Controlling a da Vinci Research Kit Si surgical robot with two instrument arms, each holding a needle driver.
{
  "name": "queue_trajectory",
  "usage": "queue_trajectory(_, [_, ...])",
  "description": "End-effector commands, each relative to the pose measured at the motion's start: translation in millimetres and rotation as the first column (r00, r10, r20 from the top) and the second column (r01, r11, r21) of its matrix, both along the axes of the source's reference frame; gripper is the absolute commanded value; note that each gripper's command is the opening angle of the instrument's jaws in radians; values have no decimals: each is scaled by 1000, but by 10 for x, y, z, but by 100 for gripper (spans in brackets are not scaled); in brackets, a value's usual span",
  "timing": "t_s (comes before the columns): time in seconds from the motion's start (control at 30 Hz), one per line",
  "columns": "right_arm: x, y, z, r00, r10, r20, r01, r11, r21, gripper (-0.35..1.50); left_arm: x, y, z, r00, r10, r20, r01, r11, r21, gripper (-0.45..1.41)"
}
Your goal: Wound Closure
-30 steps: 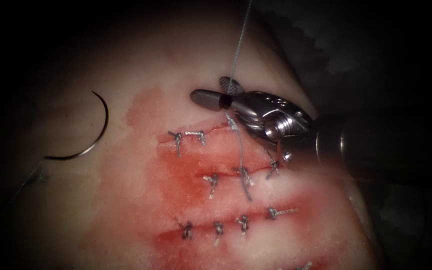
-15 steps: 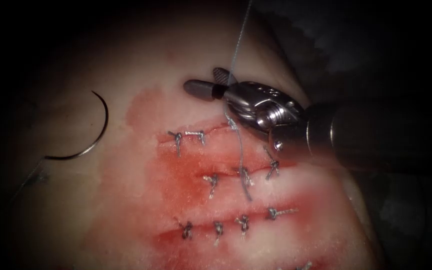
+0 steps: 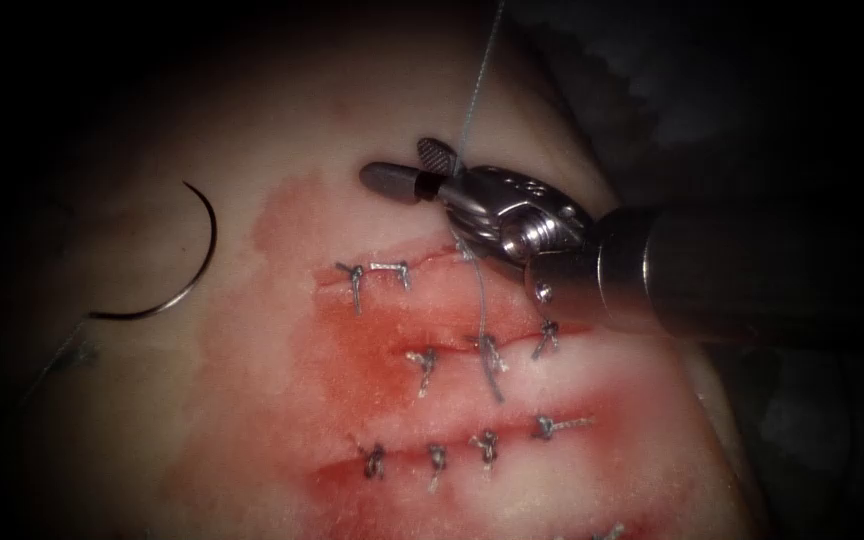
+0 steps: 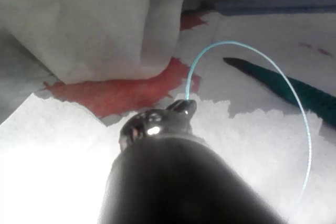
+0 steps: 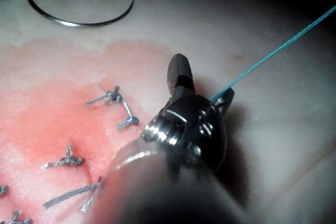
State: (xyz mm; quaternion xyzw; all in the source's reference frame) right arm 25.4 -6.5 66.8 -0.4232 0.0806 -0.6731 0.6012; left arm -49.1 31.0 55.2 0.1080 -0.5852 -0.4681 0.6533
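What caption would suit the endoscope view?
Right tool, jaws open around taut thread above the stitched tissue; needle lies free, left.

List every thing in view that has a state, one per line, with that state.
right tool: jaws open, the thread running between them, gripping nothing
left tool: jaws shut on the thread
thread: taut, running up from the cut past the right tool's jaws
needle: lying free on the tissue left of the cuts, held by neither tool
tissue: several cuts closed with knotted stitches, wet with red fluid
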Motion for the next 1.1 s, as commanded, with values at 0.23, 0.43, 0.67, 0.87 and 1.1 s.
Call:
queue_trajectory(0.23, [8,2,6,997,36,-72,-29,995,96,-33,-5,14,-4,1000,-4,2,4,1000,-7,-45])
queue_trajectory(0.43, [5,3,7,996,16,-89,-7,995,101,-35,-6,14,-4,1000,-4,2,4,1000,-7,-45])
queue_trajectory(0.67, [-9,6,3,998,26,-63,-21,996,85,46,1,19,-10,1000,-2,0,2,1000,-12,-45])
queue_trajectory(0.87, [-52,-12,-11,999,13,31,-9,989,-151,135,38,19,-12,998,-15,-63,11,998,-62,-45])
queue_trajectory(1.1, [-113,-29,-32,997,63,38,-56,986,-158,137,112,-9,-13,963,58,-262,-56,998,16,-45])
